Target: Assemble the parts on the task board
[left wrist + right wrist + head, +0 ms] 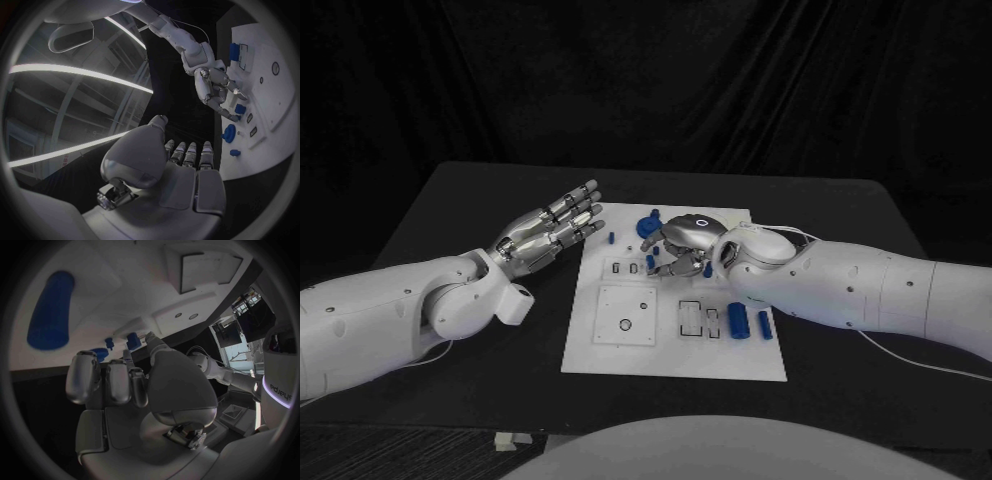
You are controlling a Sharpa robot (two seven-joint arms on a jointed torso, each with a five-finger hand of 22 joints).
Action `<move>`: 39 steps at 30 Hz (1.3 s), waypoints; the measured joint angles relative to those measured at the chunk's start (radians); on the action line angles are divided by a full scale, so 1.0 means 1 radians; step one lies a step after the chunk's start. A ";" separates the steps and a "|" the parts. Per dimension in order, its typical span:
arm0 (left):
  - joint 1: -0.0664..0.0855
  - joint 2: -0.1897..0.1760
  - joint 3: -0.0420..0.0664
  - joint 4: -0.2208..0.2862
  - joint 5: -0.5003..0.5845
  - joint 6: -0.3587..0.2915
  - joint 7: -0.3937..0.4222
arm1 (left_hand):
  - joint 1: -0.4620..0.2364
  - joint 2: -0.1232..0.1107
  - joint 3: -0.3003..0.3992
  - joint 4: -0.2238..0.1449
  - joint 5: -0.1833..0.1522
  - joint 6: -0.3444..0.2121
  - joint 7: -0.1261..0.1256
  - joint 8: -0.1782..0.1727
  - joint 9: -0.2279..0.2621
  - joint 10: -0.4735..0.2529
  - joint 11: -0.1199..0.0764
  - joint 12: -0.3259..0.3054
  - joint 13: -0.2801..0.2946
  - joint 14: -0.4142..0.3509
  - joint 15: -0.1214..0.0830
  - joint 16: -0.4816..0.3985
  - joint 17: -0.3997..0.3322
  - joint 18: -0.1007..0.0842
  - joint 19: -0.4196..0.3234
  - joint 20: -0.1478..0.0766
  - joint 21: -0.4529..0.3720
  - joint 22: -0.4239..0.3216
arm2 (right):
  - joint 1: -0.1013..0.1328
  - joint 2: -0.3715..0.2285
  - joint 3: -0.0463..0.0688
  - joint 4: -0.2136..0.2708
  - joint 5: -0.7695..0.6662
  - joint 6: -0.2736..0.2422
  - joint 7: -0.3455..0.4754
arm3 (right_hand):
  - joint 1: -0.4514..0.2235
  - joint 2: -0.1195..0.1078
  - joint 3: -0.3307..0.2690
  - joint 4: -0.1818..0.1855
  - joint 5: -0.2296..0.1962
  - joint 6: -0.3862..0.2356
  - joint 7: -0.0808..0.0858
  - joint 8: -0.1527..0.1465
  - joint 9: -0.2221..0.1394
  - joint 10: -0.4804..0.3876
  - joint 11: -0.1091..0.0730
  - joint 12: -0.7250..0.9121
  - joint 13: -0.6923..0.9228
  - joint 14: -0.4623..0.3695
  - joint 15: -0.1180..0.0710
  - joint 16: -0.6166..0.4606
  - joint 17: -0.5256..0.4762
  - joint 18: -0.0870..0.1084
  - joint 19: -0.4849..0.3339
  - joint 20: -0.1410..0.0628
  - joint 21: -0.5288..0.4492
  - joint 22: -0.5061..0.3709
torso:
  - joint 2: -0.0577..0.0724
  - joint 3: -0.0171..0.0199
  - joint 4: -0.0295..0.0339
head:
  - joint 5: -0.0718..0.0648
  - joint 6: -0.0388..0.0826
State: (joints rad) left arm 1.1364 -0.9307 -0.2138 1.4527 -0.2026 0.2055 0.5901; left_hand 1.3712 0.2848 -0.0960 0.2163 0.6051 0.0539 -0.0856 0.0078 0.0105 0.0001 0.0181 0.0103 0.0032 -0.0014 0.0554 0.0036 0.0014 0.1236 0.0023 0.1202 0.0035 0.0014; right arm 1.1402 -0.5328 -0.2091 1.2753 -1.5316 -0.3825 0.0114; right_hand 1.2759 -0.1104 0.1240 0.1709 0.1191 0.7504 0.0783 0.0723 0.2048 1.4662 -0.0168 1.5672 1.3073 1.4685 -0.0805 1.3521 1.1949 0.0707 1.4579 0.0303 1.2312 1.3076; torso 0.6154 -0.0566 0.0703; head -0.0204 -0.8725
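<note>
Hovering right hand (678,246) seemingly touches a blue part (655,263) beneath it.

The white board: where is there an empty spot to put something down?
On the task board, the near strip below the square plate and the blue cylinders is bare. The black table beside the left hand is free too. It is crowded at the far end under the right hand.
</note>
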 measured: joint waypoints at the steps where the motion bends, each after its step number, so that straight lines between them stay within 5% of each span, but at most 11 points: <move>1: 0.000 0.000 0.000 0.000 0.000 0.000 -0.001 | 0.000 0.000 0.000 0.000 0.000 0.000 0.000 0.000 0.000 0.000 0.000 0.000 0.000 0.000 0.000 0.000 0.000 0.000 0.000 0.000 0.000 0.000 | 0.007 -0.003 0.000 0.004 0.000 -0.011 0.004 | 0.000 0.000 -0.003 0.003 0.000 0.000 0.000 0.000 -0.001 0.000 0.000 0.000 0.000 0.000 0.000 0.000 0.000 0.000 0.000 0.000 0.000 0.000 | 0.000 0.0000 0.0000 | -0.001 0.000; 10: 0.000 0.000 0.000 0.003 0.000 -0.002 -0.007 | 0.008 -0.008 0.003 -0.006 0.000 0.004 0.004 0.001 0.001 0.001 0.002 0.000 0.000 0.000 0.000 0.000 0.000 0.000 -0.003 0.004 0.000 0.000 | 0.105 -0.059 0.001 0.088 -0.001 -0.140 0.050 | -0.021 -0.011 -0.011 0.064 -0.033 0.023 0.002 0.019 -0.011 0.000 0.000 0.000 0.000 0.000 0.000 -0.010 -0.012 0.000 0.000 0.000 -0.006 0.000 | -0.001 0.0008 -0.0001 | -0.001 0.000; 19: 0.017 -0.014 0.000 0.031 0.000 -0.042 -0.014 | 0.018 -0.040 -0.005 -0.047 -0.021 0.020 0.020 0.008 0.004 0.011 0.050 0.052 0.012 0.003 0.008 0.000 0.000 0.032 0.005 0.042 0.000 0.001 | 0.202 -0.171 0.002 0.194 0.007 -0.255 0.085 | -0.026 -0.016 -0.012 0.101 -0.047 0.033 0.000 0.024 -0.017 0.000 0.000 0.000 0.001 0.000 0.000 -0.017 -0.022 0.000 0.000 0.000 -0.009 0.000 | -0.002 0.0014 -0.0002 | 0.007 0.000; 24: 0.037 -0.017 0.001 0.047 0.000 -0.096 -0.014 | 0.037 -0.066 -0.003 -0.061 -0.103 0.043 0.043 0.014 0.009 0.061 0.105 0.200 0.037 0.022 0.045 0.009 0.006 0.032 0.041 0.078 0.027 0.019 | 0.221 -0.226 0.002 0.222 0.017 -0.295 0.095 | -0.041 -0.001 -0.007 0.115 -0.047 0.040 0.004 0.030 -0.020 0.000 0.000 0.000 0.001 0.000 0.000 -0.017 -0.022 0.000 0.000 0.000 -0.009 0.000 | -0.004 0.0029 -0.0003 | 0.008 0.006; 27: 0.046 -0.018 0.001 0.056 -0.002 -0.139 -0.011 | 0.082 -0.095 0.020 -0.074 -0.161 0.128 0.098 0.053 0.026 0.287 0.171 0.563 0.134 0.391 0.100 0.254 0.131 0.031 0.304 0.125 0.187 0.102 | 0.226 -0.253 0.001 0.235 0.030 -0.313 0.096 | -0.049 0.007 -0.007 0.115 -0.037 0.049 0.008 0.034 -0.021 0.000 0.000 0.000 0.001 0.000 0.000 -0.017 -0.021 0.000 0.000 0.000 -0.009 0.000 | -0.006 0.0047 -0.0009 | 0.006 0.014; 30: 0.066 -0.009 0.000 0.059 -0.024 -0.193 -0.005 | 0.107 -0.115 0.036 -0.065 -0.196 0.220 0.148 0.101 0.044 0.481 0.185 0.791 0.226 0.639 0.112 0.489 0.223 0.033 0.596 0.148 0.362 0.182 | 0.228 -0.278 0.001 0.252 0.050 -0.326 0.096 | -0.051 0.018 -0.004 0.118 -0.027 0.056 0.013 0.036 -0.023 0.000 0.000 0.000 0.001 0.000 0.000 -0.017 -0.019 0.000 0.000 0.000 -0.009 0.000 | -0.010 0.0071 -0.0023 | 0.002 0.015; 31: 0.076 -0.001 0.000 0.059 -0.047 -0.216 -0.002 | 0.120 -0.119 0.041 -0.061 -0.206 0.292 0.165 0.142 0.059 0.551 0.175 0.860 0.256 0.711 0.102 0.580 0.261 0.049 0.677 0.143 0.415 0.207 | 0.229 -0.288 0.001 0.257 0.057 -0.330 0.096 | -0.051 0.018 -0.004 0.118 -0.027 0.056 0.012 0.036 -0.023 0.000 0.000 0.000 0.001 0.000 0.000 -0.017 -0.019 0.000 0.000 0.000 -0.009 0.000 | -0.012 0.0081 -0.0030 | 0.002 0.016; 34: 0.103 0.025 0.000 0.051 -0.124 -0.269 0.000 | 0.142 -0.143 0.048 -0.053 -0.238 0.465 0.211 0.277 0.099 0.773 0.085 1.092 0.396 0.914 0.018 0.891 0.408 0.055 0.885 0.064 0.595 0.304 | 0.230 -0.307 0.001 0.269 0.074 -0.337 0.095 | -0.051 0.020 -0.004 0.118 -0.019 0.056 0.013 0.036 -0.024 0.000 0.000 0.000 0.001 0.000 0.000 -0.017 -0.018 0.000 0.000 0.000 -0.009 0.000 | -0.018 0.0114 -0.0069 | 0.003 0.014; 36: 0.125 0.046 0.001 0.043 -0.199 -0.305 -0.002 | 0.146 -0.152 0.056 -0.027 -0.250 0.501 0.217 0.348 0.113 1.091 0.053 1.354 0.821 1.112 -0.028 1.224 0.796 0.054 0.936 0.023 0.749 0.410 | 0.230 -0.321 0.001 0.279 0.084 -0.340 0.095 | -0.048 0.023 -0.004 0.117 -0.015 0.056 0.013 0.036 -0.025 0.000 0.000 0.000 0.001 0.000 0.000 -0.017 -0.019 0.000 0.000 0.000 -0.009 0.000 | -0.023 0.0144 -0.0112 | 0.003 0.009; 38: 0.151 0.070 0.001 0.032 -0.289 -0.334 -0.020 | 0.143 -0.171 0.058 0.005 -0.281 0.523 0.221 0.432 0.129 1.256 0.098 1.356 0.881 1.285 -0.033 1.445 1.156 0.030 0.939 0.001 0.942 0.592 | 0.230 -0.334 0.001 0.289 0.093 -0.343 0.094 | -0.045 0.033 -0.001 0.114 -0.002 0.059 0.016 0.036 -0.027 0.000 0.000 0.000 0.000 0.000 0.000 -0.017 -0.019 -0.001 0.000 0.000 -0.009 0.000 | -0.027 0.0174 -0.0157 | -0.001 0.004; 39: 0.161 0.079 0.001 0.027 -0.331 -0.342 -0.034 | 0.126 -0.187 0.049 0.026 -0.305 0.542 0.224 0.477 0.141 1.326 0.103 1.356 0.881 1.361 -0.029 1.500 1.249 0.021 0.945 -0.006 1.022 0.679 | 0.230 -0.338 0.001 0.292 0.096 -0.344 0.093 | -0.044 0.034 0.001 0.113 0.005 0.059 0.016 0.036 -0.028 0.000 0.000 0.000 0.000 0.000 0.000 -0.017 -0.019 0.000 0.000 0.000 -0.009 0.000 | -0.028 0.0189 -0.0176 | -0.003 0.003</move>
State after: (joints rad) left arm 1.2976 -0.8514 -0.2123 1.4801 -0.5339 -0.1368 0.5564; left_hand 1.4976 0.0982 -0.0467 0.2423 0.3005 0.5958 0.1386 0.4844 0.1512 1.3265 0.1209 1.3665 0.8842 1.3597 0.0269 1.5036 1.2499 0.1446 0.9476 0.1142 1.0255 0.6800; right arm 1.3705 -0.8708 -0.2082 1.5672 -1.4354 -0.7261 0.1047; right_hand 1.2316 -0.0760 0.1248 0.2839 0.1239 0.8097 0.0944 0.1087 0.1766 1.4662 -0.0167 1.5672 1.3078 1.4685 -0.0804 1.3348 1.1756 0.0702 1.4579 0.0304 1.2218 1.3073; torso 0.5871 -0.0377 0.0526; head -0.0234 -0.8697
